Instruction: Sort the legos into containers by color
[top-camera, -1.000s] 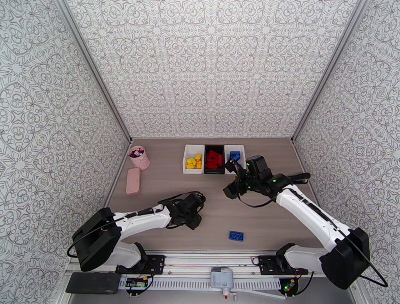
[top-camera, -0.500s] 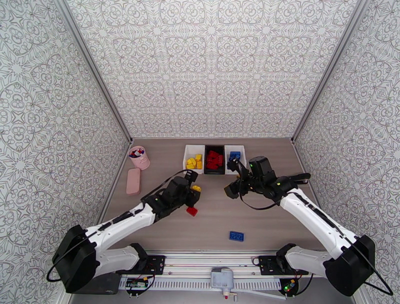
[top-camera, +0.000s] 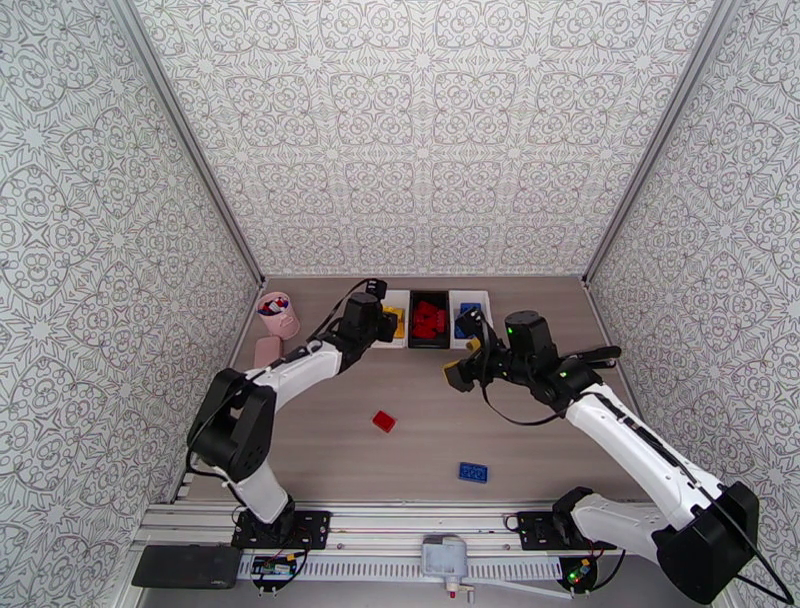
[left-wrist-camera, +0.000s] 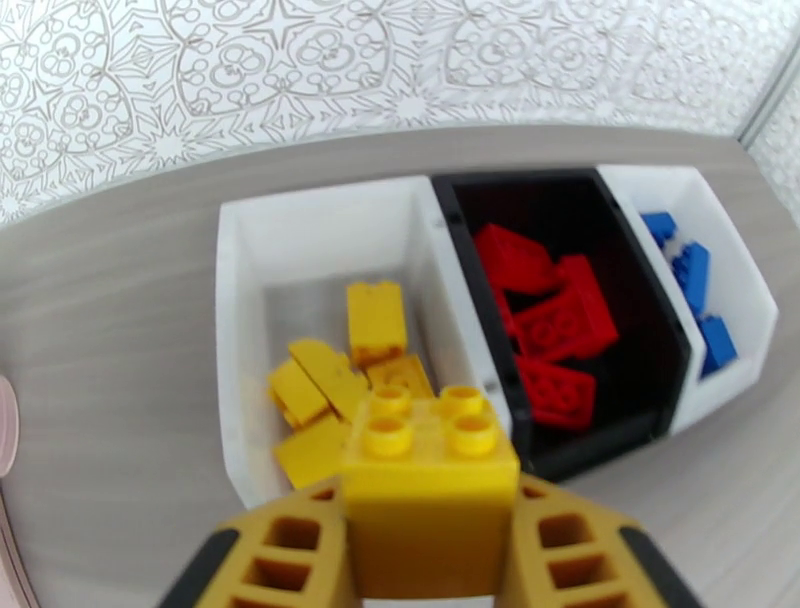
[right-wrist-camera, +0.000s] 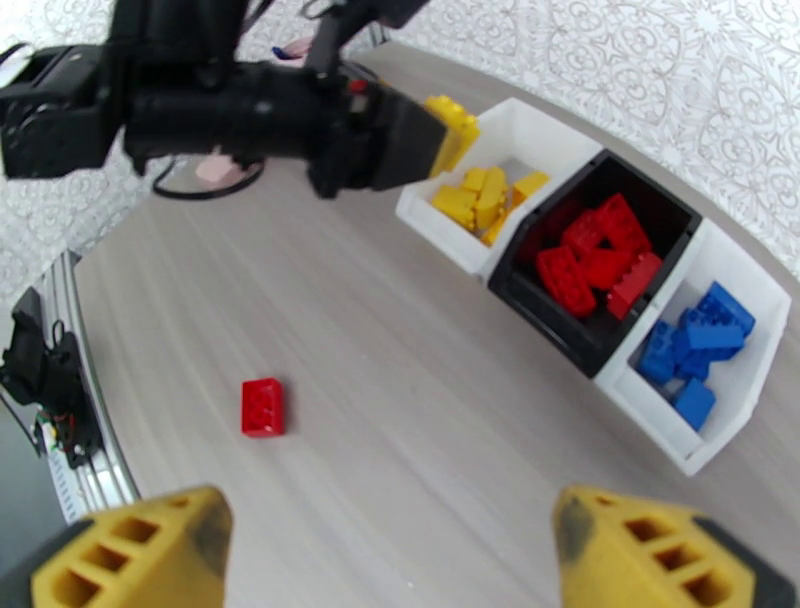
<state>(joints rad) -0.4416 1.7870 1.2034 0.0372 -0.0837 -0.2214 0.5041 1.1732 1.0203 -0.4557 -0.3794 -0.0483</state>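
My left jaws are closed on a yellow brick (left-wrist-camera: 430, 470), a finger (left-wrist-camera: 285, 545) pressed to either side and its four studs showing. The brick hangs over the near edge of the left white bin (left-wrist-camera: 235, 300), at the far side of the table (top-camera: 560, 440). My right jaws stand wide open with nothing between them, above bare table just near of the bins. From the right wrist their lower parts are cut off by the bottom edge of the view.

The held brick hides the near wall of that bin and part of what lies inside. I count five yellow bricks (left-wrist-camera: 376, 320) there, and cannot tell whether more sit behind it. The three bins touch side by side in a row: the white one on the left, a black bin (right-wrist-camera: 600, 345) in the middle, a second white bin (right-wrist-camera: 745, 275) on the right. The red bricks (right-wrist-camera: 565, 280) in the black bin overlap, about five. The blue bricks (right-wrist-camera: 715, 305) in the right bin are piled, also about five.

Two bricks lie loose on the table: one red brick (top-camera: 383, 421) toward the middle, and one blue brick (top-camera: 473, 471) nearer and further right, the two well apart.

At the far left stand one pink cup (top-camera: 279, 315) and one flat pink case (top-camera: 265, 352), the case partly covered by my left arm.
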